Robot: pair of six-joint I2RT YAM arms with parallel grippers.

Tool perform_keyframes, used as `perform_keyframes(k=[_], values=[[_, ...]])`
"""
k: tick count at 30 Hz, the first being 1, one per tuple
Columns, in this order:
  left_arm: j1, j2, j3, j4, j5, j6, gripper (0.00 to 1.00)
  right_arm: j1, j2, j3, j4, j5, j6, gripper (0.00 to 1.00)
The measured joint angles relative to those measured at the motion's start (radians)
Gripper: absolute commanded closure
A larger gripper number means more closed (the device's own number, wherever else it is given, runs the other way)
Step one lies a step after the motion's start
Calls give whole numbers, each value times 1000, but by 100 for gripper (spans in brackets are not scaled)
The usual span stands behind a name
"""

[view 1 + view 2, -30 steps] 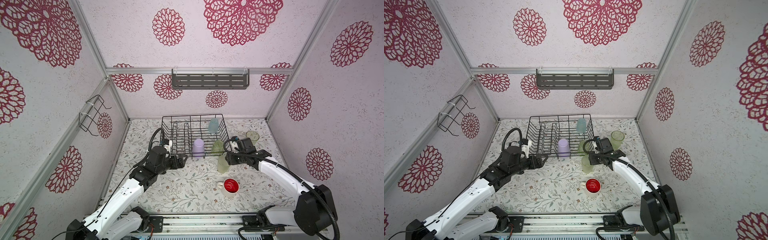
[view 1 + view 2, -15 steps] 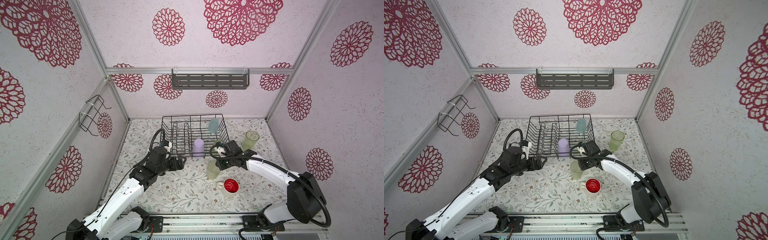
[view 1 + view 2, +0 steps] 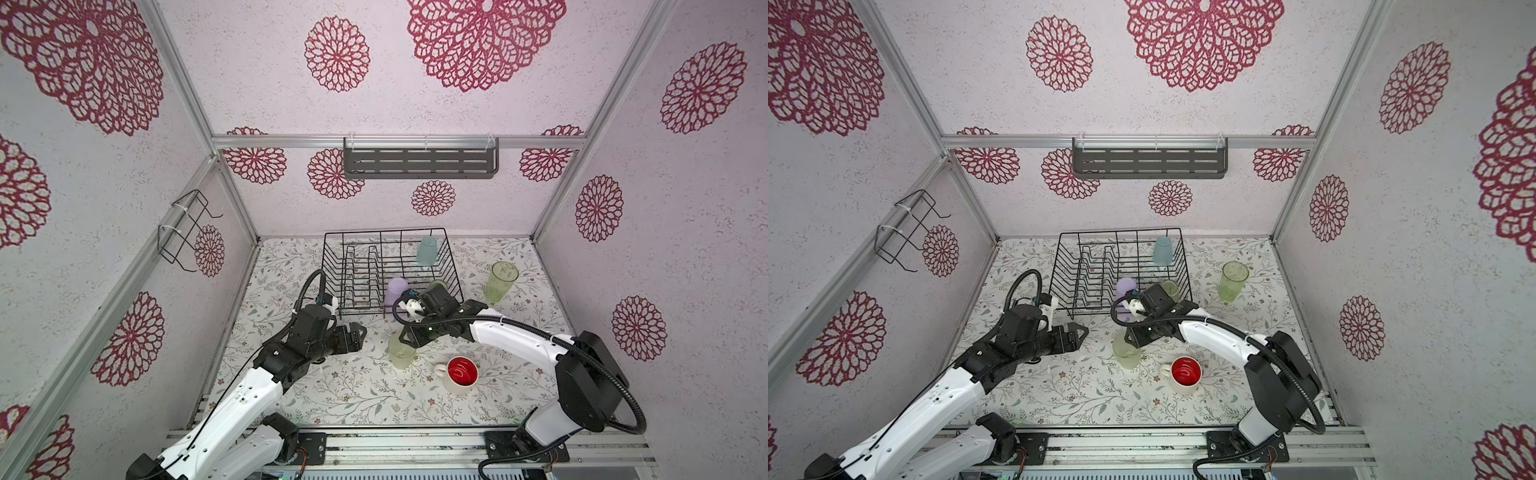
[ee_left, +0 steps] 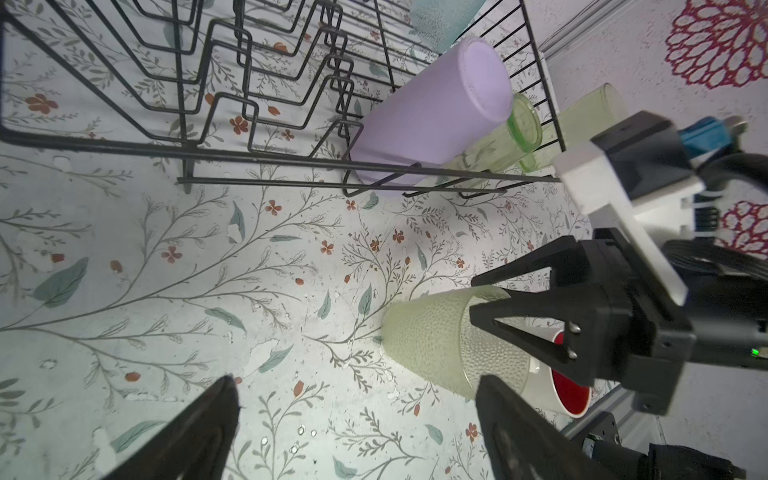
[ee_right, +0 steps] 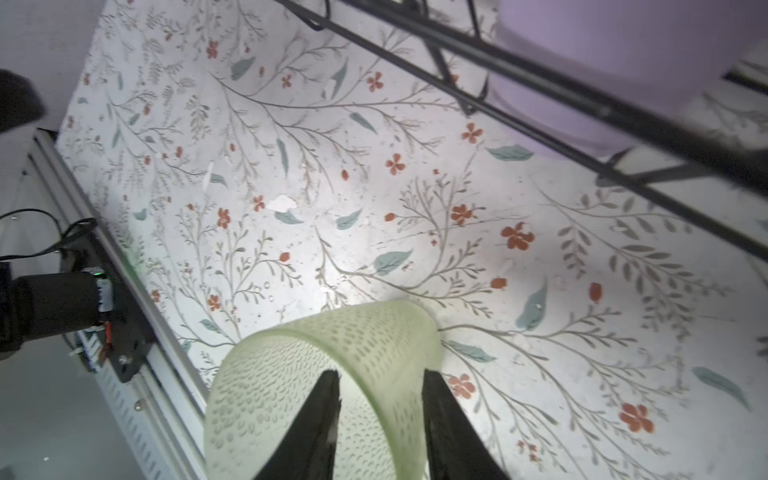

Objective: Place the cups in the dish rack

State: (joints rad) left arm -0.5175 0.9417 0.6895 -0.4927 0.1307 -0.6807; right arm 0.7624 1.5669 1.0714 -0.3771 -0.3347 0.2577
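Note:
The frosted pale-green tumbler (image 3: 401, 354) (image 3: 1126, 354) (image 5: 332, 374) stands on the floral mat in front of the dish rack (image 3: 384, 231) (image 3: 1121, 232). My right gripper (image 3: 409, 336) (image 5: 380, 376) is open over its rim, one finger inside and one outside, with the wall loose between them. My left gripper (image 3: 357, 332) (image 4: 359, 395) is wide open and empty, just left of the tumbler. In the rack are a lilac tumbler (image 3: 396, 290), a light-blue cup (image 3: 427, 250) and a clear-green glass (image 3: 438, 284). A second green glass (image 3: 500, 282) and a red-lined cream mug (image 3: 461, 372) stand on the mat.
A grey slotted shelf (image 3: 419, 163) hangs on the back wall and a small black wire holder (image 3: 187, 232) on the left wall. Metal rails (image 3: 415, 440) run along the front edge. The walls close in on three sides.
The right gripper carried the frosted tumbler from beside the rack leftward and toward the front, and its jaws have since narrowed. The left arm has moved a little down and toward the front.

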Motion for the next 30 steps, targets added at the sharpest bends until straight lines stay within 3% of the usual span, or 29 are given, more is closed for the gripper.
perform_keyframes(k=[6,14,16,19,24,30], values=[[-3,87,1,16,93,-3,8,-62,-49,-43,39,-116,7,37],[-43,154,49,33,161,5,9,-263,-193,-121,106,-199,34,33],[-66,182,66,32,163,13,9,-294,-229,-129,125,-192,50,2],[-104,249,115,24,150,28,10,-313,-284,-132,168,-125,69,1],[-154,366,199,10,118,62,12,-327,-451,-193,275,88,156,1],[-188,467,249,-10,76,91,18,-335,-661,-347,422,207,182,2]])
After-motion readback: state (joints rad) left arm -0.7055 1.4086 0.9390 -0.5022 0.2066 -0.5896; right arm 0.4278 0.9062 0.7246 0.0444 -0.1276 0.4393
